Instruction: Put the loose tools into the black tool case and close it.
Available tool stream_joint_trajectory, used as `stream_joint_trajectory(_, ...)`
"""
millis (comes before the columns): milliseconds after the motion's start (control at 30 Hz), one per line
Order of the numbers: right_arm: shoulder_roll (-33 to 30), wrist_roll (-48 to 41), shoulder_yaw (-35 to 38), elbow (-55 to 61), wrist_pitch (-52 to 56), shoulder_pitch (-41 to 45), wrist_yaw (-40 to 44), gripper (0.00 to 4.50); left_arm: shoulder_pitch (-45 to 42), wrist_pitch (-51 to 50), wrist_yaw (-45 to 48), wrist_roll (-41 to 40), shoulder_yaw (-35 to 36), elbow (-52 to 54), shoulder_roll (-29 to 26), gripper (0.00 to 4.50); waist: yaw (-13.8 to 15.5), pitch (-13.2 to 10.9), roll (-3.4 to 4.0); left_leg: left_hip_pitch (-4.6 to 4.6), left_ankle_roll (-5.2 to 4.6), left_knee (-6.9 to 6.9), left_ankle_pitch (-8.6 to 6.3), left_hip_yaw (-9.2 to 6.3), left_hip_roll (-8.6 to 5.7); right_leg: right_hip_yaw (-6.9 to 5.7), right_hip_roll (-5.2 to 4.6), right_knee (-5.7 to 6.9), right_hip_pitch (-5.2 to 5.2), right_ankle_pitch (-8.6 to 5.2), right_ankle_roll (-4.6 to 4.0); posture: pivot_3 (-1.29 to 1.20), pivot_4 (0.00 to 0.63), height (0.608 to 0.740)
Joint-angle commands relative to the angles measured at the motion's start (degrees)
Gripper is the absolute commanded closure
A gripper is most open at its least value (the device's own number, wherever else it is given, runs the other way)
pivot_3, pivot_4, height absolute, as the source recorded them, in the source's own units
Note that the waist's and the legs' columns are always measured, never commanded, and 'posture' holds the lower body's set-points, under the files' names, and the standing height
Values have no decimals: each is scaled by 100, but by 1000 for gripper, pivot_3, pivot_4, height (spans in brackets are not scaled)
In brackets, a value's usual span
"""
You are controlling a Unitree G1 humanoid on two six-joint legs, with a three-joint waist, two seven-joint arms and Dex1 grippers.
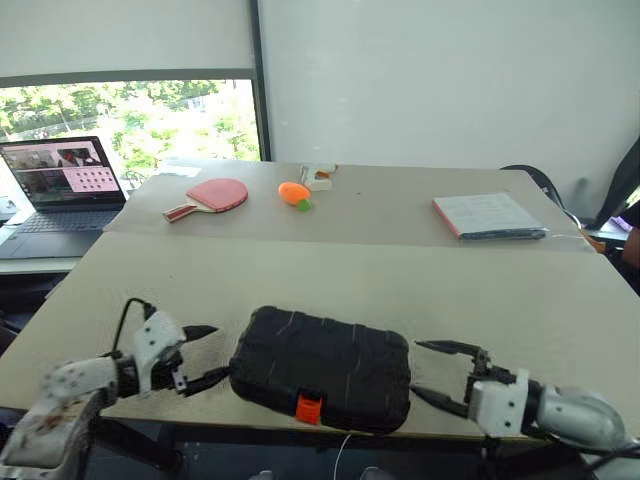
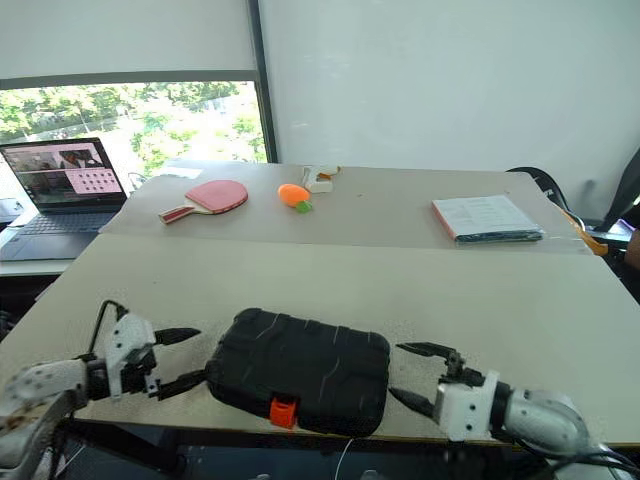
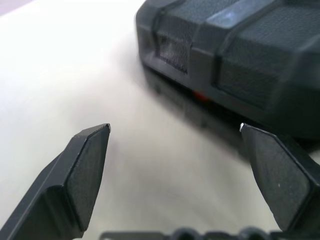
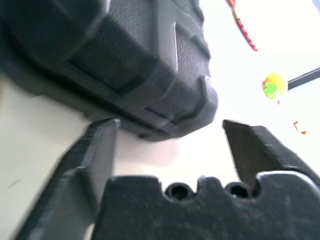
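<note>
I see the black moulded-plastic tool case [image 1: 322, 368] lying shut on the near pale worktop [image 1: 330, 280], close to its front edge, with the small orange latch [image 1: 309, 408] on the side facing me. My left end effector [image 1: 201, 356] sits just beside the case's left end, its two black fingers spread wide and holding nothing; the lower fingertip [image 1: 215, 377] is very near the case wall, but I cannot tell whether it touches. My right end effector [image 1: 435, 370] sits just beside the case's right end, also spread wide and empty, with almost no gap between it and the case in the head views. In the right wrist view the case's rounded corner [image 4: 165, 95] sits just beyond the open fingers. Beyond the case, on the far worktop, lie a red ping-pong paddle [image 1: 210, 196], an orange carrot-shaped toy [image 1: 294, 193] and, further to the right of the case, a white booklet [image 1: 487, 215]. Far to the left of the case stands an open grey laptop [image 1: 62, 192] with its screen lit.
</note>
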State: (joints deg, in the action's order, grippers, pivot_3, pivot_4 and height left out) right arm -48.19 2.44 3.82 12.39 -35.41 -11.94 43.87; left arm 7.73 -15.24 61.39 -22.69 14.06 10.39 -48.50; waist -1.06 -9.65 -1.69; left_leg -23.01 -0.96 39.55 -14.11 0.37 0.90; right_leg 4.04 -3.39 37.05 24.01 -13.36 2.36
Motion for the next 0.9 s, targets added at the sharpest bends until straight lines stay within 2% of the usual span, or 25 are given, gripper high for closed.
stream_joint_trajectory(33, -325, -486, 249, 520, 324, -449, 289, 19, 288, -523, 555, -366, 307, 129, -521, 0, 3, 0, -1, 1, 0, 0, 0, 1, 1, -1, 1, 3, 0, -3, -1, 0, 150, 740)
stream_joint_trajectory(167, -871, -1725, 609, 1489, 1646, -1426, 905, 19, 41, -751, 1101, -336, 319, -175, -1276, 0, 61, 1, -4, 0, 0, 2, 0, 16, 2, -5, -1, 5, -3, -12, -2, 0, 150, 740)
stream_joint_trajectory(267, -1082, -2396, 757, 2131, 2520, -1746, 1052, 19, -798, -885, 1323, -404, 58, -517, -1524, 0, 79, 4, -10, 7, 0, 3, 0, 23, 6, -9, 1, 3, -11, -23, 4, 0, 150, 740)
stream_joint_trajectory(300, -1115, -2523, 745, 2322, 2755, -1785, 1064, 264, -1148, -965, 1367, -414, -66, -640, -1537, 0, 76, 6, -12, 7, 0, 4, 0, 25, 7, -9, 1, 2, -11, -32, 10, 0, 150, 740)
stream_joint_trajectory(367, -1124, -2775, 708, 2705, 3139, -1829, 1062, 679, -1907, -1044, 1549, -423, -364, -871, -1509, 528, 87, 5, -14, 12, 0, 5, 0, 28, 8, -9, 2, 2, -20, -44, 27, 0, 150, 740)
stream_joint_trajectory(400, -1123, -2856, 673, 2861, 3326, -1833, 1058, 1165, -2259, -974, 1664, -334, -556, -1010, -1478, 684, 86, 6, -16, 11, 0, 7, 0, 33, 8, -13, 5, 2, -18, -41, 34, 0, 150, 740)
stream_joint_trajectory(433, -1122, -2890, 583, 2996, 3483, -1808, 1063, 1346, -2722, -862, 1762, -154, -842, -1223, -1374, 888, 85, 6, -16, 10, 0, 7, 0, 36, 4, -13, 7, 1, -19, -39, 38, 0, 150, 740)
stream_joint_trajectory(467, -1122, -2887, 516, 3092, 3613, -1777, 1067, 1728, -3087, -747, 1841, 5, -1077, -1415, -1279, 1366, 86, 6, -16, 11, 0, 6, 0, 38, 4, -11, 6, 0, -18, -39, 38, 0, 150, 740)
stream_joint_trajectory(500, -1097, -2832, 424, 3146, 3684, -1718, 1075, 2105, -3521, -647, 1894, 196, -1356, -1663, -1116, 1636, 87, 6, -17, 7, 0, 7, 0, 37, -6, -11, 9, 1, -17, -39, 36, 0, 150, 740)
stream_joint_trajectory(533, -1074, -2790, 344, 3185, 3759, -1655, 1073, 2258, -3878, -512, 1939, 372, -1584, -1897, -962, 1829, 100, 7, -17, -3, 0, 7, 0, 37, -6, -11, 11, 1, -7, -37, 33, 0, 150, 740)
stream_joint_trajectory(567, -1055, -2784, 253, 3220, 3863, -1574, 1080, 2743, -4268, -372, 1981, 577, -1830, -2192, -759, 2321, 114, 7, -18, -7, 0, 8, 0, 35, -10, -11, 11, 1, -8, -25, 15, 0, 150, 740)
stream_joint_trajectory(733, -953, -2578, -306, 3208, 4185, -1086, 1128, 4385, -5584, 484, 2224, 1287, -2625, -3505, 182, 3938, 129, 3, -33, -34, 0, 24, 0, 30, -14, -10, 19, 1, 4, -15, 9, 0, 150, 740)
stream_joint_trajectory(767, -911, -2485, -460, 3154, 4214, -970, 1137, 4500, -5749, 659, 2256, 1407, -2743, -3745, 361, 4281, 123, 2, -34, -37, 0, 28, 0, 30, -15, -11, 20, 1, 6, -14, 9, 0, 150, 740)
stream_joint_trajectory(800, -866, -2406, -588, 3107, 4249, -861, 1136, 4500, -5877, 829, 2273, 1514, -2829, -3950, 510, 4425, 113, 2, -35, -39, -1, 28, 0, 29, -14, -10, 19, 1, 8, -14, 9, 0, 150, 740)
stream_joint_trajectory(900, -687, -2185, -921, 2932, 4372, -531, 1077, 4500, -6141, 1208, 2263, 1810, -3053, -4412, 888, 4425, 70, 1, -37, -41, -3, 27, -2, 29, -14, -9, 20, 0, 10, -14, 10, 0, 150, 740)
